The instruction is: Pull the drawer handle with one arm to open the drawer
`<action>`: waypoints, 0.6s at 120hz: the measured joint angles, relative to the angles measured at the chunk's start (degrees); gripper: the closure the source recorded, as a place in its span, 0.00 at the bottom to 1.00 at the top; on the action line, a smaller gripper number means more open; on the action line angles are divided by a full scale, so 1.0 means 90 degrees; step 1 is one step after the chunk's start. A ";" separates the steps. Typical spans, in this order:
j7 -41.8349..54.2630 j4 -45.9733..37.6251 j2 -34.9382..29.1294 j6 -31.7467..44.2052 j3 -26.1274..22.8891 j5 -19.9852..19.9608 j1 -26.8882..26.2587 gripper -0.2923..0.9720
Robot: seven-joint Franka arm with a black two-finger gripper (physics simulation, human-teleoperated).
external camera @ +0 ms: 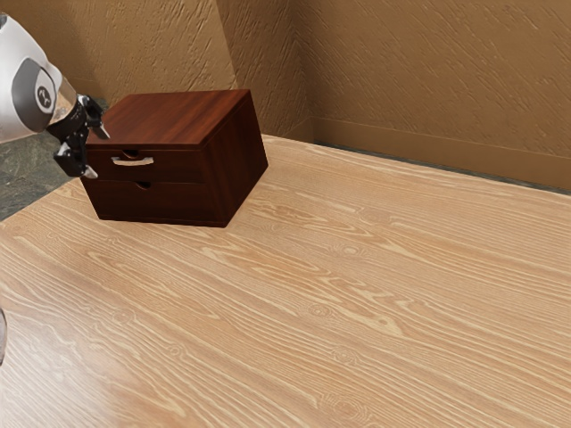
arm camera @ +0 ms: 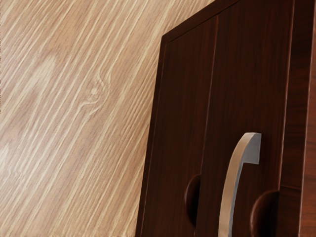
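A dark wooden cabinet [external camera: 178, 120] with two drawers stands at the table's far left in the exterior view. The upper drawer front [external camera: 169, 166] carries a curved silver handle [external camera: 132, 161] and lies flush with the lower drawer front [external camera: 156, 201]. My black gripper [external camera: 93, 152] hovers just to the exterior view's left of the handle, at the cabinet's front corner, open with nothing between its fingers. The wrist view looks close at the silver handle [arm camera: 236, 182] on the upper drawer front [arm camera: 249, 84], beside the lower drawer front [arm camera: 180, 123].
The light wooden table [external camera: 339, 294] stretches wide toward the exterior view's right and front. Tan textured walls [external camera: 428, 71] rise behind it. The table's edge and a grey floor [external camera: 22, 174] lie just behind my hand.
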 joint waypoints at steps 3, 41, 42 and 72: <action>-0.0035 -0.0060 -0.0003 0.0039 -0.0023 0.0000 0.0001 0.23; -0.0364 -0.0202 0.0187 0.0361 -0.0071 -0.0052 0.0047 0.23; -0.0371 -0.0198 0.0198 0.0368 -0.0071 -0.0057 0.0047 0.23; -0.0539 -0.0166 0.0392 0.0559 -0.0158 -0.0205 0.0115 0.23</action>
